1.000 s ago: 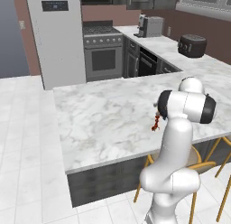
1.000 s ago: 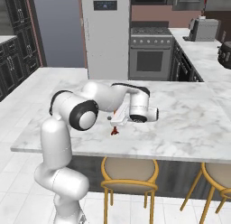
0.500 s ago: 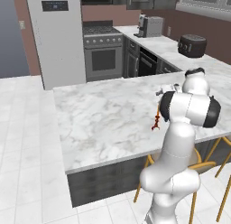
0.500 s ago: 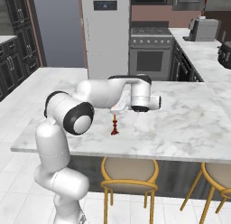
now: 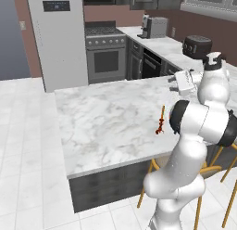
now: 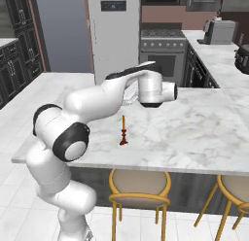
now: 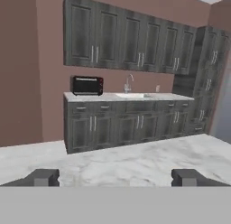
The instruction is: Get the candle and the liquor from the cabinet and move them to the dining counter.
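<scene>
The candle (image 5: 160, 120) (image 6: 123, 131), a thin orange stick on a dark red holder, stands upright and free on the white marble dining counter (image 5: 102, 127) (image 6: 194, 133) near its front edge. My gripper (image 5: 173, 83) (image 7: 115, 178) hovers above and behind the candle, level and open, with nothing between its fingertips (image 7: 43, 177). In the hand view, dark grey wall cabinets (image 7: 126, 42) with silver bar handles hang across the room, their doors closed. The liquor is out of view.
Tan stools (image 6: 138, 184) (image 5: 210, 166) stand under the counter's front edge. A fridge (image 5: 58, 36) and a stove (image 5: 106, 53) stand beyond the counter. A black toaster oven (image 7: 87, 85) and a sink tap (image 7: 129, 83) sit on the worktop under the wall cabinets.
The gripper has risen off the candle and swung up and back, away from the counter top. The candle stays standing where it was.
</scene>
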Controlling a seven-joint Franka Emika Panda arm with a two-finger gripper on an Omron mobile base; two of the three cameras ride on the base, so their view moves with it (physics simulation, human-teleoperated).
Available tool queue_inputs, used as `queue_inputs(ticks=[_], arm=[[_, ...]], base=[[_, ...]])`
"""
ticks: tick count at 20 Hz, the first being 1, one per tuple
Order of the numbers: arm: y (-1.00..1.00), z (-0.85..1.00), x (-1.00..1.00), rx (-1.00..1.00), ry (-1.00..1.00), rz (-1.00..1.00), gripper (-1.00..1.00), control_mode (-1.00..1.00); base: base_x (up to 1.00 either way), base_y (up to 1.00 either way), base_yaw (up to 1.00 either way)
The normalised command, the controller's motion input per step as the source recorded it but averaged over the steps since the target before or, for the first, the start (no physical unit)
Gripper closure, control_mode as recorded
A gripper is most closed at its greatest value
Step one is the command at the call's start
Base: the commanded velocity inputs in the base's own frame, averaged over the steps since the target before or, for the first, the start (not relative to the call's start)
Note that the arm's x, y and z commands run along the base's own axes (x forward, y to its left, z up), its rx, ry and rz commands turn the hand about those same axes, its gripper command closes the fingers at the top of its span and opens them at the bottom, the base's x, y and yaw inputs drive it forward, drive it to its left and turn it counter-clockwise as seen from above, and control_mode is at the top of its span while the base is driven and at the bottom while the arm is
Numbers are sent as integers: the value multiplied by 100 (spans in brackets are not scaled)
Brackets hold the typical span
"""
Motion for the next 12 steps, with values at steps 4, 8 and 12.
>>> queue_inputs(ticks=[4,8,12], arm=[[8,72,-45,-6,5,-21,-100,-100],[20,70,-50,-7,10,-24,-100,-100],[27,40,-55,-13,10,-29,-100,-100]], base=[[0,0,0],[0,0,0],[0,0,0]])
